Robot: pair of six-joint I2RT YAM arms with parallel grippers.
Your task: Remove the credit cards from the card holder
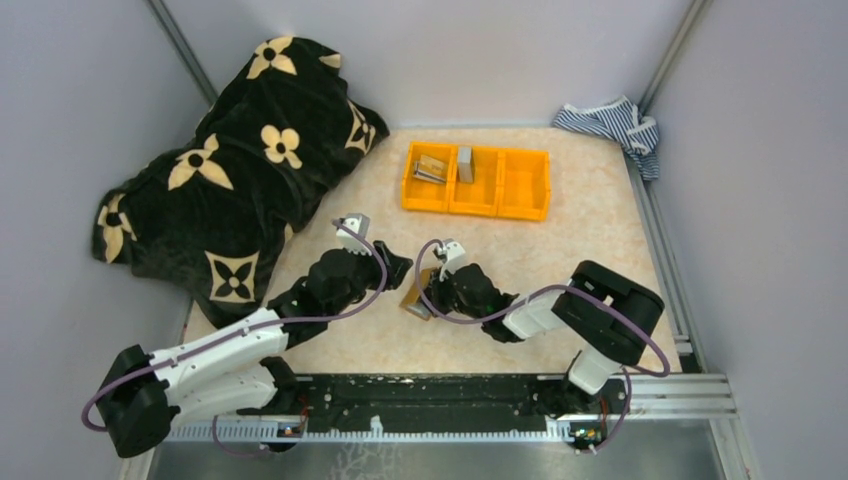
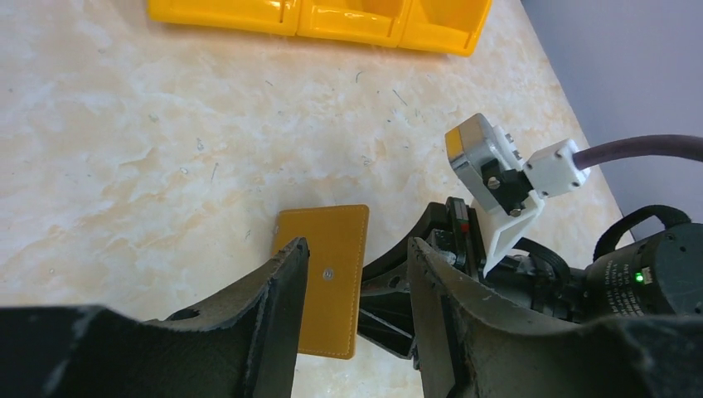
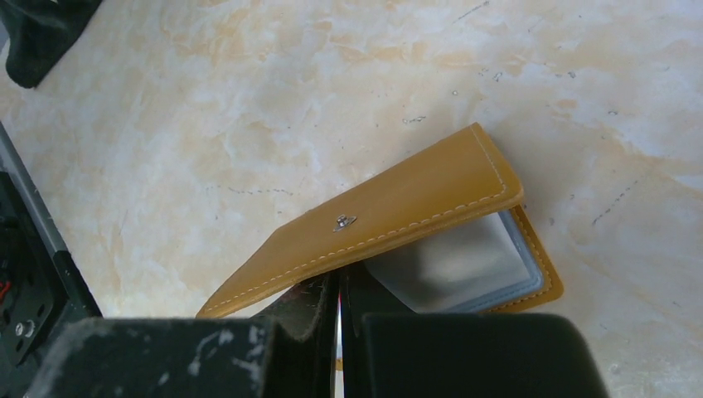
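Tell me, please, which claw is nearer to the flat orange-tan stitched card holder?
Right. The right claw, shut, touches the orange-tan card holder, its tips tucked under the raised cover. The left claw hovers open close by, apparently without contact.

open tabletop point(image 1: 560, 250) between card holder point(image 1: 416, 298) and orange bin point(image 1: 476, 209) — bulky black blanket point(image 1: 230, 170) along the left edge

The orange-tan card holder point(image 3: 398, 211) lies on the table point(image 3: 249, 99), partly open. Its stitched top flap, with a small snap stud, tilts up, showing the grey-blue inside.
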